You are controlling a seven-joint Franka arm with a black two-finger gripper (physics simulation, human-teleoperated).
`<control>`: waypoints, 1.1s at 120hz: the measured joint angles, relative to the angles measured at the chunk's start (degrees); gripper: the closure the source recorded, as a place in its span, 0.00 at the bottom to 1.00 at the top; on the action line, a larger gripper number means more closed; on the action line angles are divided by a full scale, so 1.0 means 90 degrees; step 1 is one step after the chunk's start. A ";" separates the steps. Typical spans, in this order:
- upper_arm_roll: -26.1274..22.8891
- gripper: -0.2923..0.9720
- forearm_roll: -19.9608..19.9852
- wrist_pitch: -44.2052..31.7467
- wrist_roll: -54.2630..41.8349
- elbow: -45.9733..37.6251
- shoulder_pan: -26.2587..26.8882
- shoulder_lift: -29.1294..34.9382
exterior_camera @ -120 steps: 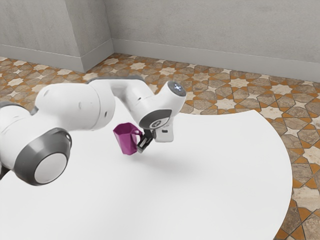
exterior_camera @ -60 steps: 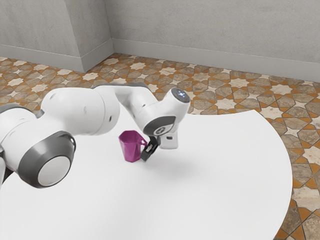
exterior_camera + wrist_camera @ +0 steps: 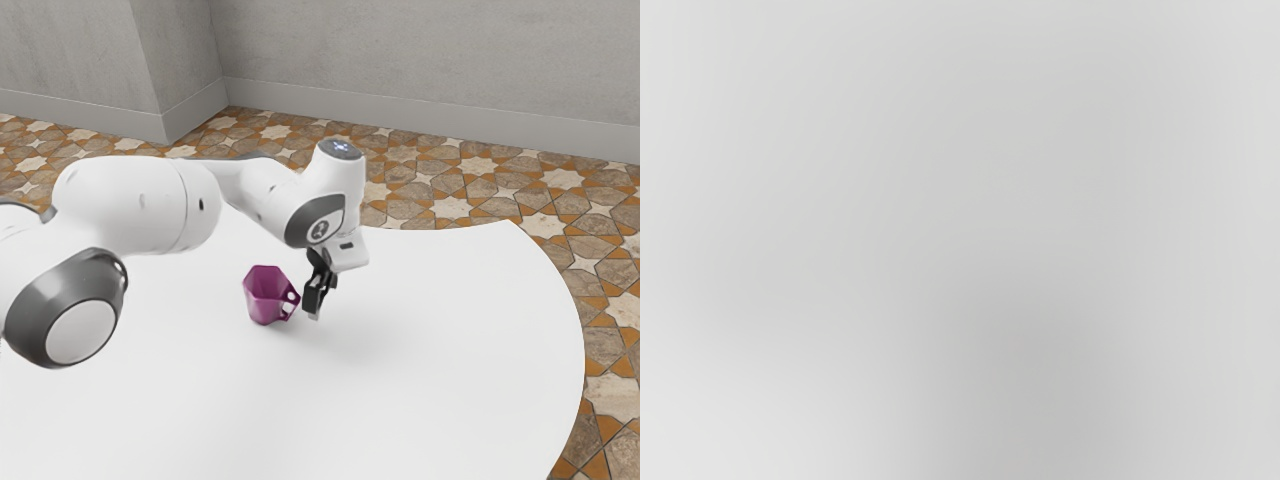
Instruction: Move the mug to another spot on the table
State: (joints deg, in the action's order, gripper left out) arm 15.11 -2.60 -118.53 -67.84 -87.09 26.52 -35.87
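A magenta mug (image 3: 266,294) stands upright on the white table (image 3: 430,340), its handle (image 3: 290,297) pointing toward the exterior view's right. My black gripper (image 3: 317,294) hangs just to the right of that handle, fingers pointing down, a little apart and with nothing between them. The fingertips (image 3: 311,308) are close above the tabletop and no longer touch the mug. In the wrist view, blurred white table surface (image 3: 840,150) lies under the hand with a soft grey shadow (image 3: 1030,370) on it.
The round white table extends widely toward the exterior view's right and front, ending in a curved edge (image 3: 575,330). Patterned floor tiles (image 3: 470,180) and grey walls (image 3: 400,50) lie beyond. My arm's large links (image 3: 130,230) cover the table's left part.
The mug came down from a tilted, lifted hold to standing on the table. My gripper let go of it and drew slightly up and to the right.
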 joint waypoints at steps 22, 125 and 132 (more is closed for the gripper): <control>0.0034 0.24 0.0156 -0.0014 -0.0005 -0.0640 -0.0073 0.0159; -0.0449 0.23 0.0621 0.1702 0.3290 -0.0588 -0.1922 0.3273; -0.0486 0.23 0.0639 0.1860 0.3639 -0.0464 -0.2094 0.3256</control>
State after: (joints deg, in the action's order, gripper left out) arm 10.73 3.15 -101.78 -35.09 -91.27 7.68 -6.56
